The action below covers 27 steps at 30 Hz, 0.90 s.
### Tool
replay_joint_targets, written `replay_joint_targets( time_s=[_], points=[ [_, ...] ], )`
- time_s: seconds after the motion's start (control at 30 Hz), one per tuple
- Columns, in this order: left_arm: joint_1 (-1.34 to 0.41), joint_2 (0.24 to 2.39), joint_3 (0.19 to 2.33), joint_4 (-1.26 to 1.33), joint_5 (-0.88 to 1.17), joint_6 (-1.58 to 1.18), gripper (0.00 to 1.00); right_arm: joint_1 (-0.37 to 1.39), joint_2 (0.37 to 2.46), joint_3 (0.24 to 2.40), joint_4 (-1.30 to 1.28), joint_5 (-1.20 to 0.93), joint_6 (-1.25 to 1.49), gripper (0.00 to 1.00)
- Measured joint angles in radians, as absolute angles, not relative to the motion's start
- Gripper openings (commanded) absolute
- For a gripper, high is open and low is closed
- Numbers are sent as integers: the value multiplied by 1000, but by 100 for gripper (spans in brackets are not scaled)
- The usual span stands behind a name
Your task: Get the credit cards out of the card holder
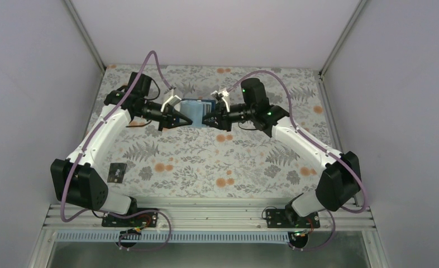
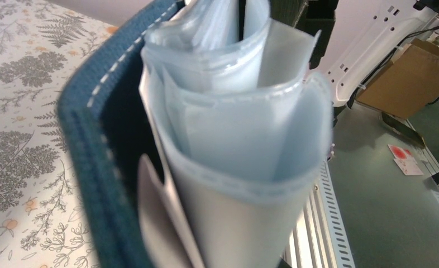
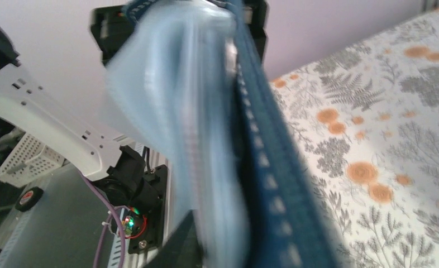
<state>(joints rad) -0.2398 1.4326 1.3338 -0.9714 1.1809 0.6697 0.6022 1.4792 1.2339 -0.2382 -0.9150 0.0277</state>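
The navy card holder (image 1: 197, 109) hangs in the air over the back middle of the table, held from both sides. My left gripper (image 1: 185, 120) is shut on its left end and my right gripper (image 1: 206, 119) is closed on its right end. In the left wrist view the navy cover (image 2: 89, 145) and bowed pale blue pockets (image 2: 239, 128) fill the frame, hiding my fingers. In the right wrist view one dark fingertip (image 3: 178, 245) presses the pale pockets beside the stitched cover (image 3: 267, 167). No card shows inside the pockets. One black credit card (image 1: 117, 172) lies on the table near the left arm.
The floral tablecloth (image 1: 217, 162) covers the table, with white walls on three sides. A metal rail (image 1: 206, 215) runs along the near edge by the arm bases. Beyond it, the left wrist view shows a cardboard box (image 2: 413, 78) and a small red and white flat piece (image 2: 404, 159).
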Motion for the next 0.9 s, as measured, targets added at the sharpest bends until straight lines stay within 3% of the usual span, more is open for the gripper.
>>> replay_joint_targets(
  time_s=[0.1,0.13,0.17,0.2,0.23,0.63,0.9],
  points=[
    [-239,1433,1333,-975,1181,670,6,611,1484,1234,-215,-945,40,4],
    [-238,1431,1332,-974,1182,670,27,611,1484,1234,-213,-952,49,4],
    [-238,1428,1331,-973,1181,667,65,611,1484,1234,-210,-955,52,4],
    [-238,1424,1329,-970,1177,661,89,611,1484,1234,-209,-956,57,4],
    [-239,1419,1328,-960,1169,652,99,611,1484,1234,-209,-950,63,4],
    [-309,1403,1361,-791,742,447,100,672,1557,1312,-255,-561,348,4],
    [-287,1418,1399,-762,482,386,100,699,1558,1332,-282,-503,361,4]
  ],
)
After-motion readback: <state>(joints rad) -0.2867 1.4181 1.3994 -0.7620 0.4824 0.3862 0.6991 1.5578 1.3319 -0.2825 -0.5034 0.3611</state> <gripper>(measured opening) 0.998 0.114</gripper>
